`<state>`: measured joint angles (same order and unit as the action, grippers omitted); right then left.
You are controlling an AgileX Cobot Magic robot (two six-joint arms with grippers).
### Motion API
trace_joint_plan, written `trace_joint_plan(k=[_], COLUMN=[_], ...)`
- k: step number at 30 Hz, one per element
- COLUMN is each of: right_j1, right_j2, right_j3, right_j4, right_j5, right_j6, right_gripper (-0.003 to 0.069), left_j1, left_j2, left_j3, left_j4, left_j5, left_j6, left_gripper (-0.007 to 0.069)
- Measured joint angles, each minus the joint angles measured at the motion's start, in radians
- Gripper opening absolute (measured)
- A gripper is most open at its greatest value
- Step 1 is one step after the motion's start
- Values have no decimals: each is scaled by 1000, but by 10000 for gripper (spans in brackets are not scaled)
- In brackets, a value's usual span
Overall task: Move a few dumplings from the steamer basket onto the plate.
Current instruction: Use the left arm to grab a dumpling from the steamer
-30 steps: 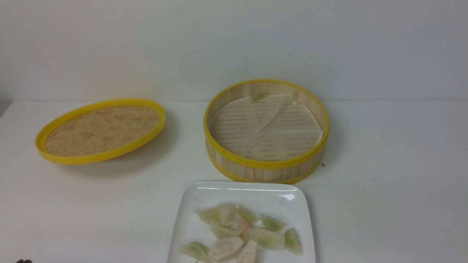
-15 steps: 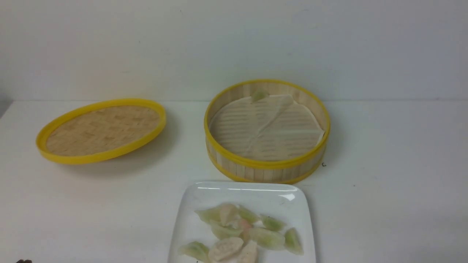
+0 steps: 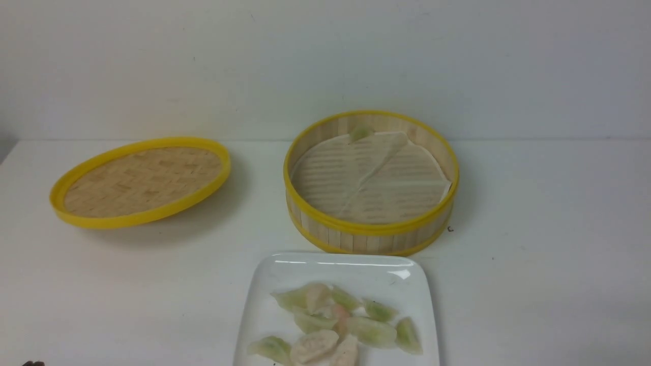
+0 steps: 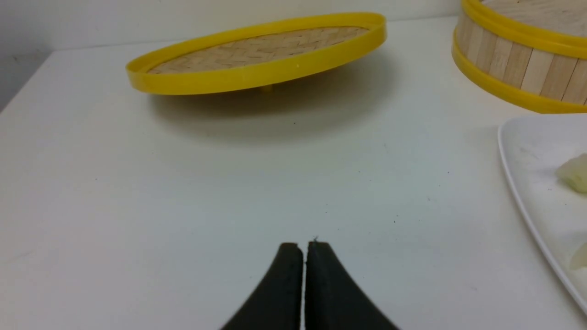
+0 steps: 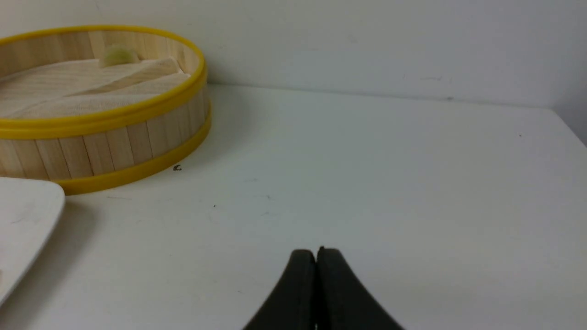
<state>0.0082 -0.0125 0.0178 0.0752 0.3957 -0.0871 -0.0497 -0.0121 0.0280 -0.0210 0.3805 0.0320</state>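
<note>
The steamer basket (image 3: 371,231) stands at the table's middle back, with a creased paper liner (image 3: 371,178). One green dumpling (image 3: 360,132) leans against its far inner wall, seen too in the right wrist view as a dumpling (image 5: 118,56). In front of it the white plate (image 3: 285,274) holds several dumplings (image 3: 371,331), green and pinkish. My left gripper (image 4: 304,247) is shut and empty above bare table, left of the plate (image 4: 523,151). My right gripper (image 5: 316,253) is shut and empty over bare table, right of the basket (image 5: 105,146).
The flat woven lid (image 3: 140,180) with a yellow rim lies tilted at the back left of the table. A white wall runs behind the table. The table's right edge shows in the right wrist view.
</note>
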Motion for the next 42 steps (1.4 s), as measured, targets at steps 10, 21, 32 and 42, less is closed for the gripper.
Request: trace_joint_plan(k=[10,21,32,42], right_j1=[0,0,0,0], right_j2=[0,0,0,0], right_j3=[0,1,1,1], right_j4=[0,0,0,0], right_j5=[0,0,0,0], right_j6=[0,1,1,1], right_gripper=[-15,-15,-15,-15], left_j1=[0,0,-119,-356], left_j2=[0,96,1041,1661], left_j3=[1,-161,-983,-1451], left_j4=[-17,-191,-57,-161], left_j5=[-134,-653,346,458], left_j6=[-15,-245,-91,213], left_gripper=[-6,-6,-6,-6])
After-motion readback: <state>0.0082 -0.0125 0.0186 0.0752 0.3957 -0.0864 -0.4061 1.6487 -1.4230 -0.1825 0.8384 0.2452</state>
